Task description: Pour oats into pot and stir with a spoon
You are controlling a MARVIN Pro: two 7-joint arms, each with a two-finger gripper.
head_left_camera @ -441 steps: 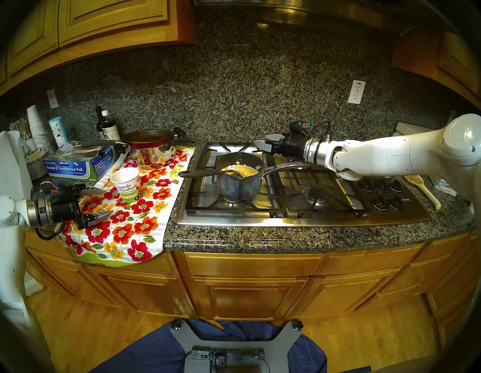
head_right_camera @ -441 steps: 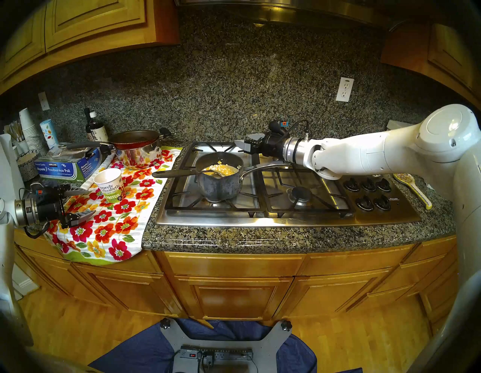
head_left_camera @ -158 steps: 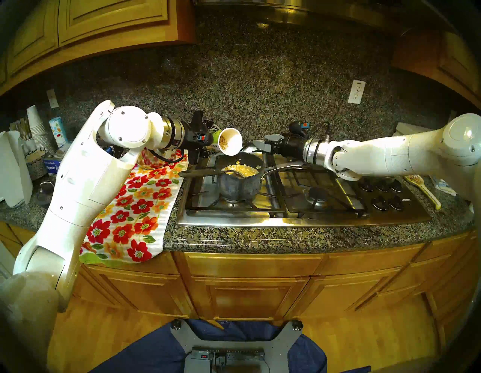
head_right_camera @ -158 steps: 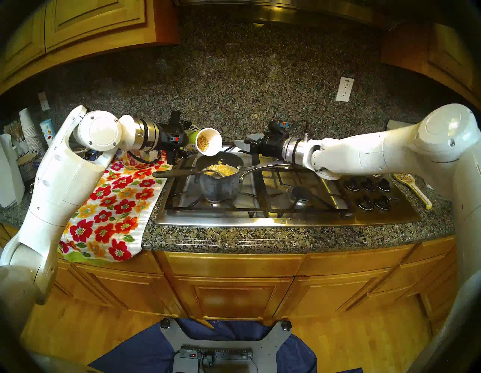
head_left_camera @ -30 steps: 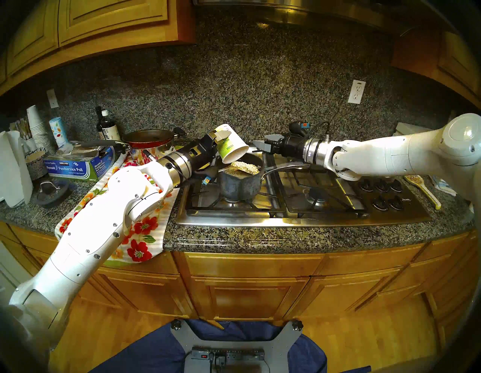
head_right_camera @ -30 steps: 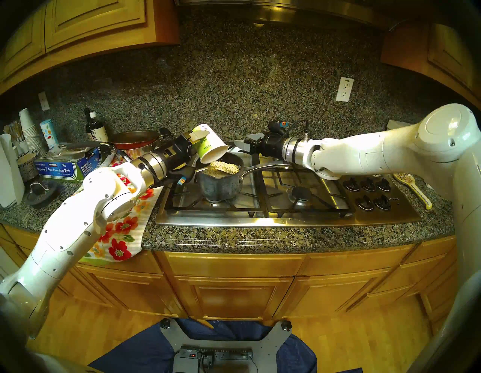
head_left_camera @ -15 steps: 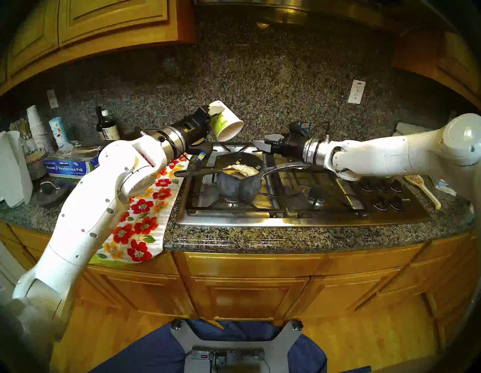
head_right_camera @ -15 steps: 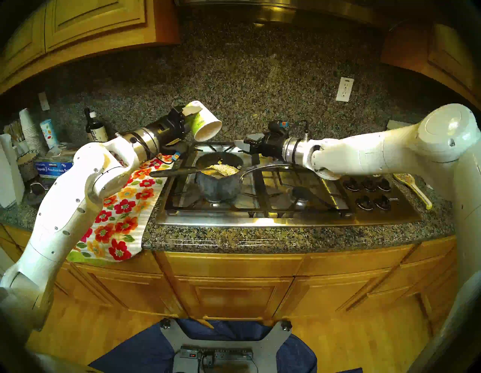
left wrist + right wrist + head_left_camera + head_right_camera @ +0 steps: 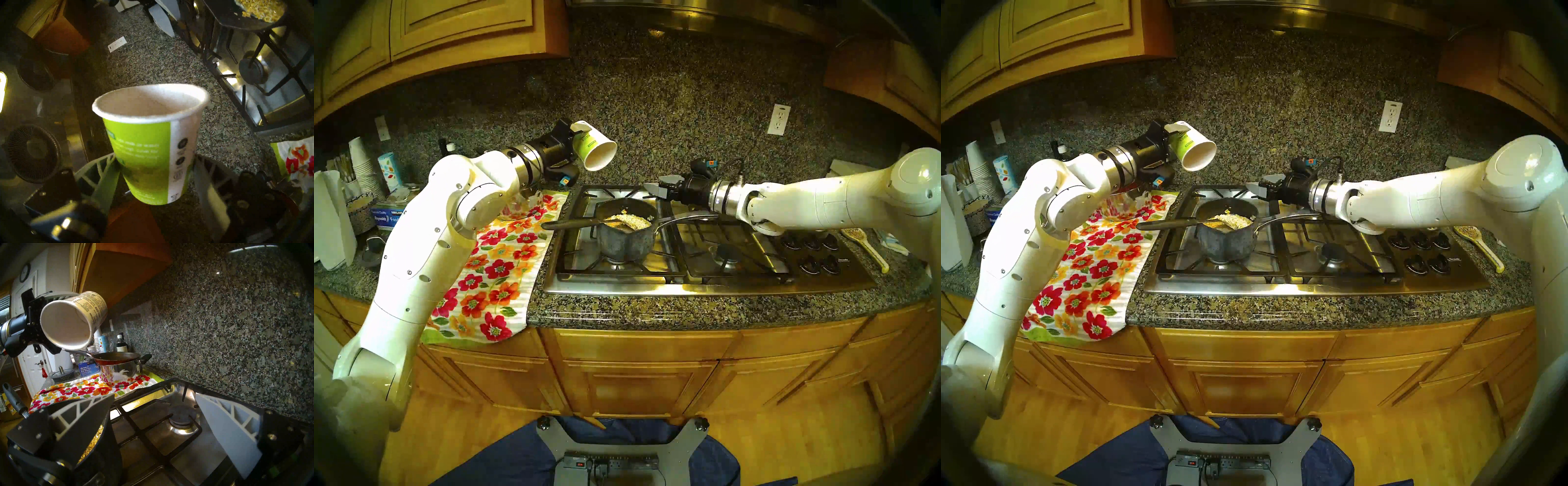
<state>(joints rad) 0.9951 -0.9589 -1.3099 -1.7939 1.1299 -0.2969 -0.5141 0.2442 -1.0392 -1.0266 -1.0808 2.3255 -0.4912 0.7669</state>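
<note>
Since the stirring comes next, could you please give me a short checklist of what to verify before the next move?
1. Cup emptied: ok, its inside shows bare white.
2. Oats in the pot: ok, heaped inside, partly on the spoon's bowl.
3. Left gripper secure on the cup: ok, fingers clamp its base, clear of the pot.
4. Spoon reachable: ok, its black handle sticks out over the pot's left rim, nothing holding it.
5. Right gripper free: ok, open and empty behind the pot.
6. Pot steady on the grate: cannot tell; nothing holds its handle.
</note>
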